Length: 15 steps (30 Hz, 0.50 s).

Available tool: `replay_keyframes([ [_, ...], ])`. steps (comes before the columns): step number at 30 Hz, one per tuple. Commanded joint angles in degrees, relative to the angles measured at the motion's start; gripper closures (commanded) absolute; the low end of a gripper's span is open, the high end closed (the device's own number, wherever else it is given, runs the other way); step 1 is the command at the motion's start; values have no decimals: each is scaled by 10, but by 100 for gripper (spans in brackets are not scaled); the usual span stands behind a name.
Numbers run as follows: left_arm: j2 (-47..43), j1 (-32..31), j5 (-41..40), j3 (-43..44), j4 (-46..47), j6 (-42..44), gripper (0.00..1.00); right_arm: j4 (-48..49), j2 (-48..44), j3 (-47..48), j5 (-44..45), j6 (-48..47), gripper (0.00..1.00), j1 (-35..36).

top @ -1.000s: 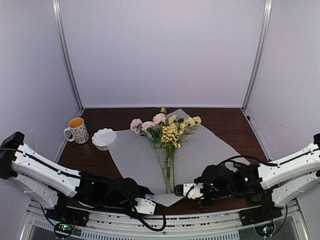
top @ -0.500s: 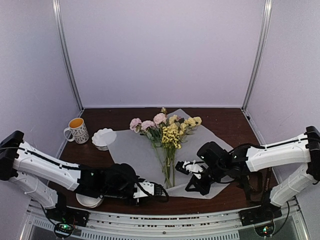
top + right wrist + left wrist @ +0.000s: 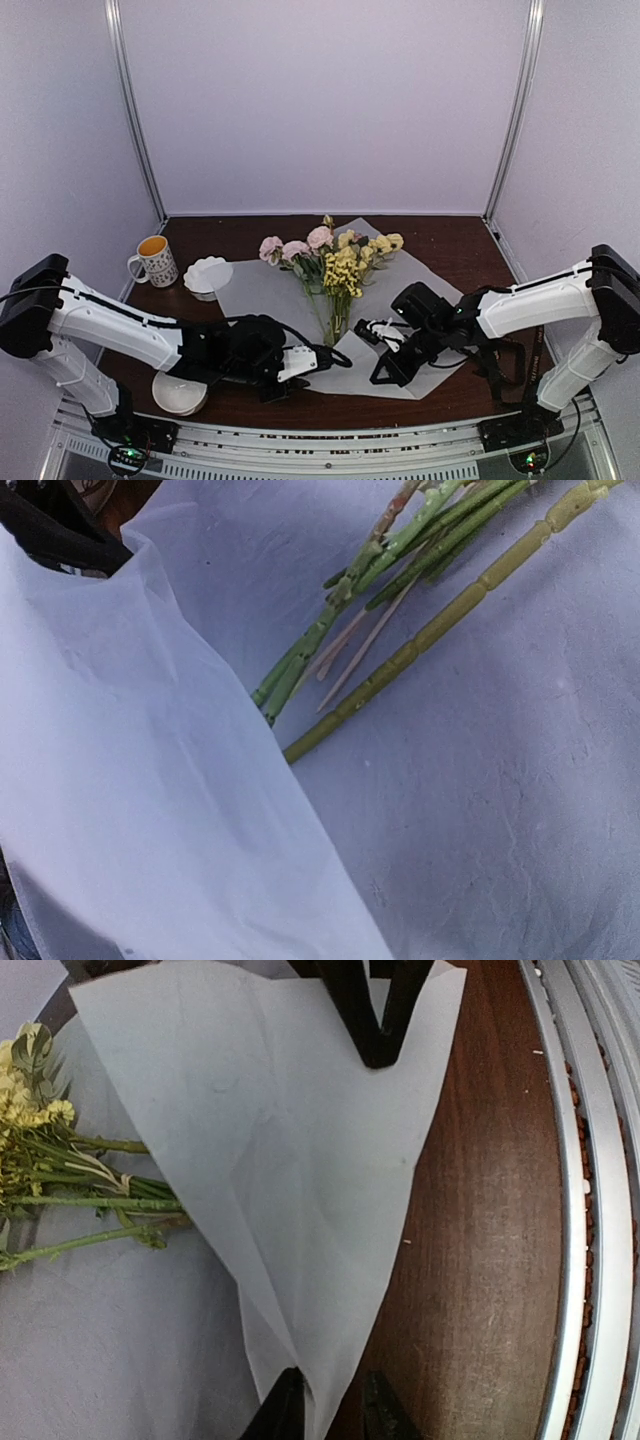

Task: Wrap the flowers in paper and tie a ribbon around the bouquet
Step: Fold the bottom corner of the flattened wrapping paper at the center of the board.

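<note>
Top external view: on a dark brown wooden worktop, one large frosted white translucent sheet of paper spread across the middle, one corner reaching toward the far edge. Lying on it, one small bunch of flowers: three pale pink heads and clusters of yellow blooms toward the far edge, thin green stems pointing at the near edge. Near corner of the sheet folded up over the stem ends, stretched between the two grippers. Low by the near edge and left of the stems, left gripper; just right of the stems, right gripper. Toward the far left corner, one white spotted mug with an orange inside, and near it one small white fluted dish at the sheet's left corner. By the near left edge, one plain white bowl, partly under the left arm. Left wrist view: two black fingers narrowly apart, the flap's point between them and against one of them; at the flap's other end, right gripper's jaws pressed together on the paper's edge. Right wrist view: raised flap filling the left side, several green stem ends emerging beside its fold; own fingertips hidden.
</note>
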Motion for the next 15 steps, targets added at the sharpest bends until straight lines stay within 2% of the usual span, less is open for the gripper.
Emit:
replay_keyframes([
  [1, 31, 23, 4, 28, -15, -46, 81, 14, -7, 14, 9, 11, 95, -8],
  [3, 42, 31, 4, 41, -31, -58, 98, 11, -6, 18, 18, 6, 91, -9],
  [4, 46, 35, 0, 47, -40, -66, 100, 9, -6, 19, 22, 6, 88, -12],
  [9, 75, 48, -10, 63, -83, -115, 100, -56, -37, 39, 83, 6, 75, -30],
  [15, 119, 59, -9, 82, -114, -173, 100, -117, -145, 57, 203, 41, 66, -7],
])
